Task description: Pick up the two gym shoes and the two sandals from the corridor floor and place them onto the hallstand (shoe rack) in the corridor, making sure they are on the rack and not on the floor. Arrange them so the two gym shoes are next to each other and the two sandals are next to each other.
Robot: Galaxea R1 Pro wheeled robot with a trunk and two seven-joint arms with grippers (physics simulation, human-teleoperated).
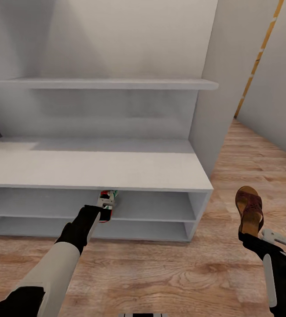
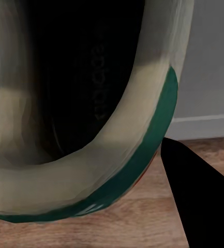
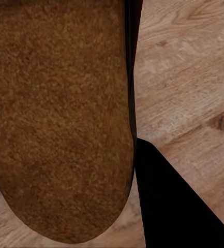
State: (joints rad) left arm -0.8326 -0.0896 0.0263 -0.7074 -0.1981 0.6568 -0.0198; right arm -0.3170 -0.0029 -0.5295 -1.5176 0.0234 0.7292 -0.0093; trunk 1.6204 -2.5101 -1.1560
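Left pincer [image 1: 104,212] pinches a white lace-up gym shoe with green side stripe and red-orange accents [image 1: 107,201], gripped at the heel rim. The shoe points ahead of the pincer, toe at the mouth of the upper open shelf of the wide light grey hallstand [image 1: 94,169]. In the left wrist view the shoe's dark opening and green-edged collar [image 2: 153,150] sit right against one dark finger [image 2: 194,196].

Right pincer [image 1: 251,235] holds a brown slip-on sandal with dark woven toe strap and tan footbed [image 1: 249,209], standing up above the pincer, off the floor and beside the hallstand's end panel. The right wrist view shows the sandal's brown felt-like sole [image 3: 60,119] pressed against a dark finger [image 3: 179,201].

Step in hand, as I read it: placing the gym shoe onto the rack. Next move calls for pushing it further in over the shelf, then letting go; the sandal waits its turn.

Light brown wood-plank corridor floor [image 1: 160,277] runs under both arms. The hallstand's bench top and wall shelf above look bare. Grey walls; the corridor leads away past the right pincer.
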